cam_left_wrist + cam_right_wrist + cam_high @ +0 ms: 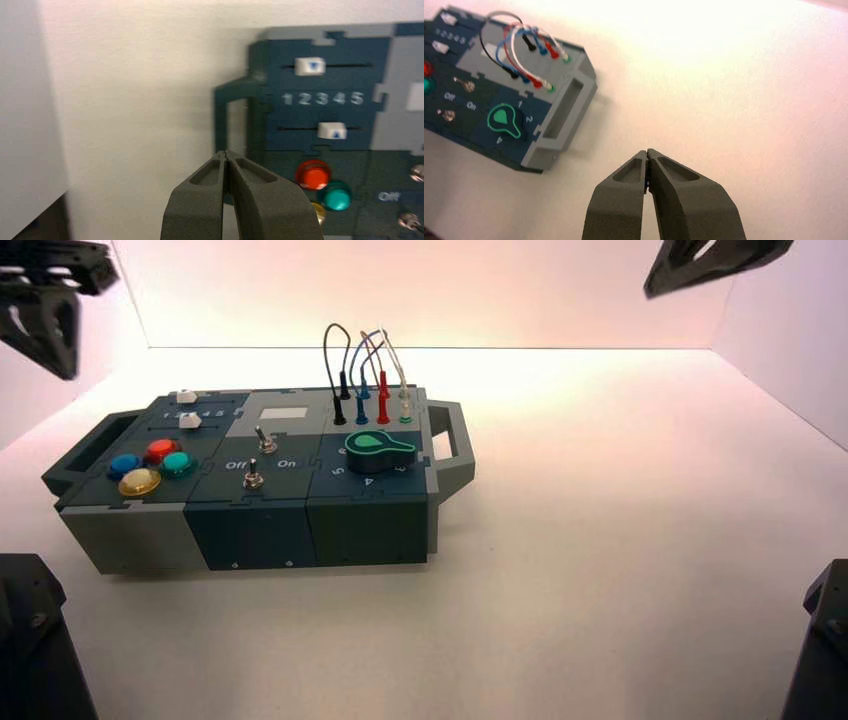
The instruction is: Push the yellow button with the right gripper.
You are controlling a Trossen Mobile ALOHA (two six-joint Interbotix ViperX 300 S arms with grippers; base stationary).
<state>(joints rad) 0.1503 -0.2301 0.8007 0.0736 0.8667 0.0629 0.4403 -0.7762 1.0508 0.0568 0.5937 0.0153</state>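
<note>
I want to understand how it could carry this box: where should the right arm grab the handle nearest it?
Probably the outer bar of the grey handle on the box's right end, coming from above with one finger through the slot. The slot shows open behind that bar, and the right tool hovers off that side.

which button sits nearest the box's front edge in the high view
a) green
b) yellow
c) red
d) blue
b, the yellow button sits closer to the front edge than the red, blue and green ones
</note>
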